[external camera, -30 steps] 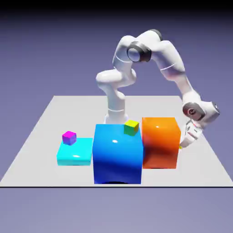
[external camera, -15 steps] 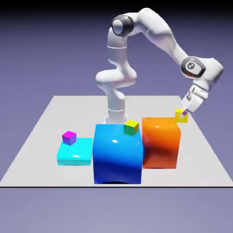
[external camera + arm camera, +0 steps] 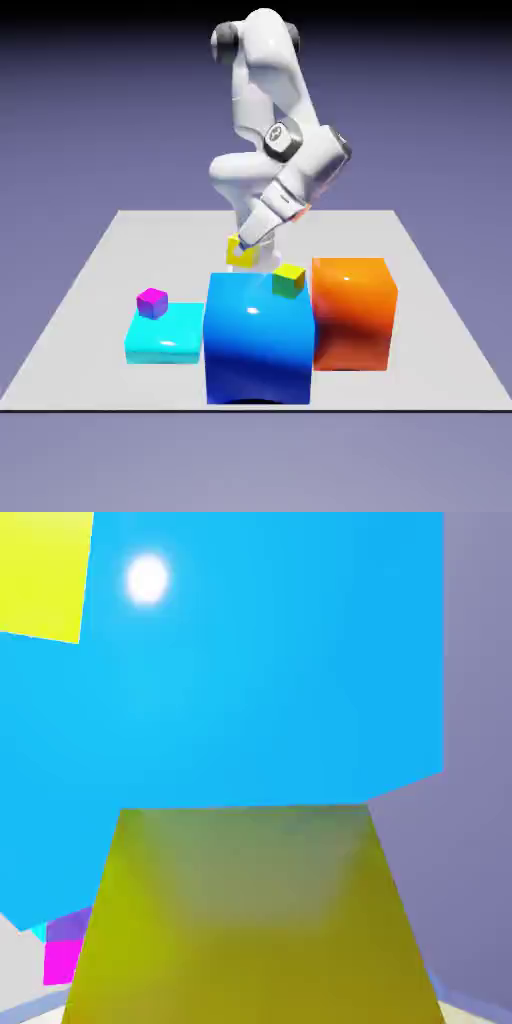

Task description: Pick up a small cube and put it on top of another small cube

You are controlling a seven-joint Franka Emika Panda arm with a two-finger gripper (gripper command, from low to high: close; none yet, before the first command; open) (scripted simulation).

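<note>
Nearest to me on the grey table (image 3: 90, 280) stands the big blue block (image 3: 258, 335), glossy, with a bright glint on its top. On its far right corner, at about one o'clock from its middle, sits a small cube with a yellow top and green sides (image 3: 289, 279). Touching the blue block at nine o'clock is a low cyan slab (image 3: 165, 335), and a little magenta-purple cube (image 3: 152, 302) rests on the slab's far left corner. At three o'clock from the blue block, pressed against it, stands the orange block (image 3: 351, 312), a shade taller.

Above the blue block's far edge, at roughly eleven o'clock from the green-sided cube and near it, hangs the small cube (image 3: 241, 251), plain yellow and clear of any surface. The gripper (image 3: 245, 243) has its fingers closed tight on it, slanting down from the upper right. In the hand view that yellow cube (image 3: 250, 917) fills the bottom between the fingers and hides them, with the blue block's top (image 3: 260, 662) spread beyond it.

Farthest back, the white arm (image 3: 265, 90) rises from the table top, well in from its far edge.
</note>
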